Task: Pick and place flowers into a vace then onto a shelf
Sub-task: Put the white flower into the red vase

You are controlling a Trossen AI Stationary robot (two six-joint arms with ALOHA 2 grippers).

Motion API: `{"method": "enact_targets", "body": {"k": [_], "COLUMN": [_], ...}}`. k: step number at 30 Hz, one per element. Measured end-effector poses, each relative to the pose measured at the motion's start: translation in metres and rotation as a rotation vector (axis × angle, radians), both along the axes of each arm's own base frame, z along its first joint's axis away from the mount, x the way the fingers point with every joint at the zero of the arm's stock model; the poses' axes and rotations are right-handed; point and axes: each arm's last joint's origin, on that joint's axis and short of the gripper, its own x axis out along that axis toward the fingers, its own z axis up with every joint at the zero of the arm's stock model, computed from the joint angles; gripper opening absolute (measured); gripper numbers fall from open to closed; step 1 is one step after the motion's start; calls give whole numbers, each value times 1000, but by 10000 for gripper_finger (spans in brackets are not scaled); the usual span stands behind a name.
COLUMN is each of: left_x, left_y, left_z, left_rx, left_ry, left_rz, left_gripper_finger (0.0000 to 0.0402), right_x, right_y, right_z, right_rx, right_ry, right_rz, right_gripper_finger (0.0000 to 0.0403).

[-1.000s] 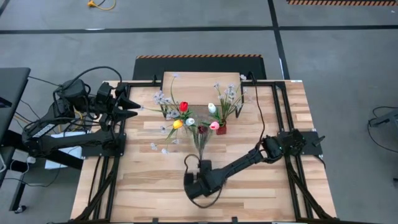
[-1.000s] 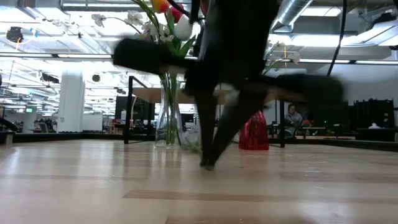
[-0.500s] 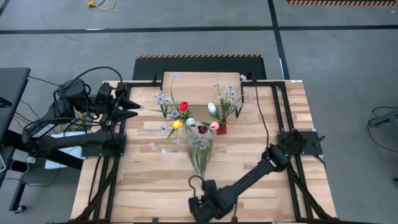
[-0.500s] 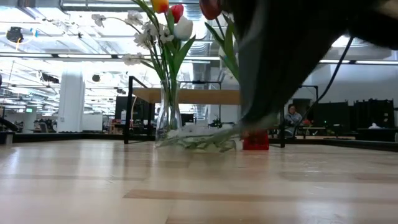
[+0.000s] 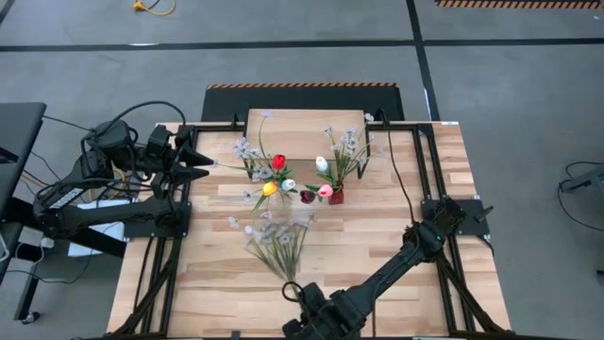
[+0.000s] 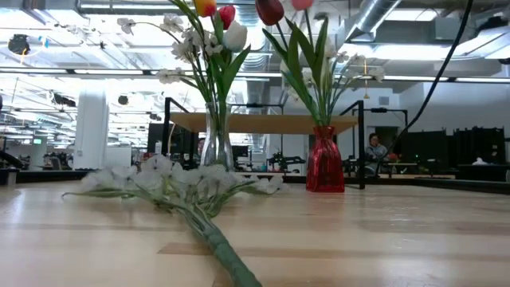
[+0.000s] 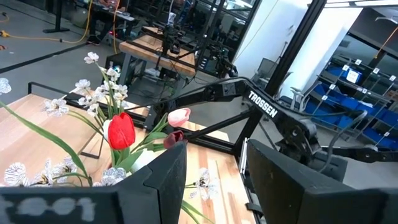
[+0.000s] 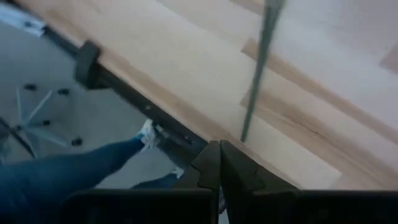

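Right tool [image 5: 316,316], pinched closed and empty, sits at the counter's [image 5: 425,274] near edge. Left tool [image 5: 203,161] waits far left, partly open, empty. Shelf [image 5: 304,123] stands far-centre; white-blossom spray [image 5: 274,241] lies mid-counter.

Stuff around the rig: the big plank tabletop [image 5: 377,246] sits on grey concrete floor [image 5: 510,94] with dark lines across it; a yellow cable [image 5: 151,8] lies coiled by the far edge; a black-and-orange hazard strip [image 5: 302,86] runs just behind the table; someone in jeans [image 8: 56,180] and light sneakers [image 8: 148,132] stands right at the table's near edge; another person [image 6: 373,148] sits way back; blue storage bins [image 7: 354,93] line a rack.
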Motion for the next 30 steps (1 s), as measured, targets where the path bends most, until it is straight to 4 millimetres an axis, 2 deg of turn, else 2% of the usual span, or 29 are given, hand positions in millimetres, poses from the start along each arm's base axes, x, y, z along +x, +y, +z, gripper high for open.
{"method": "enact_targets", "body": {"k": [5,10,15,18,23,30], "left_x": [0,0,0,0,0,0], "left_y": [0,0,0,0,0,0], "left_z": [0,-1,-3,-5,-6,-7], "left_rx": [-7,-13,-22,-29,-34,-40], "left_ry": [1,11,31,45,58,71], "left_rz": [0,0,0,0,0,0], "left_gripper_finger": [157,157,157,157,157,157], "right_x": [-4,-6,1,10,24,37], "right_y": [-4,-10,-20,-29,-48,-61], "right_z": [14,10,4,6,6,-17], "right_rx": [17,-5,1,5,-18,-33], "right_ry": [6,67,96,70,45,23], "right_rz": [76,41,-49,-72,-80,-76], "right_gripper_finger": [0,0,7,33,103,183]}}
